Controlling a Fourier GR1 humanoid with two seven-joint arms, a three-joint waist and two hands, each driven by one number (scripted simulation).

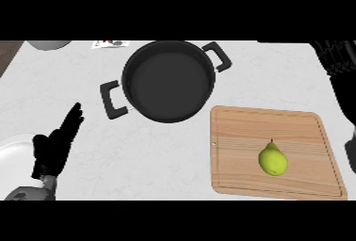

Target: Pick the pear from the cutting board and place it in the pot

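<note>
Right now the black left hand [57,141] sits low at the view's left, fingers straight and pointing up and a bit right, holding nothing. It hovers over the pale speckled counter [167,155], w/ its heel overlapping the rim of a white round plate [14,155] at the left edge. The grey forearm [31,192] shows just below it at the bottom edge.

The right hand [350,136] is only a dark shape along the view's right edge; can't tell how its fingers stand.

The small yellow-green pear [273,159] lies on the light wooden rectangular cutting board [236,136], near the middle of the board, stem pointing up-view. It's well apart from the left hand's fingers, w/ bare counter between, and nearer the right edge's dark shape but not touching it.

The big black round pot [167,80] w/ two loop handles sits up-view of the board's left corner, nothing inside. It's near the left fingertips but apart.

Top left: part of a grey round object [49,44] and a small printed card [110,44] beside it.
</note>
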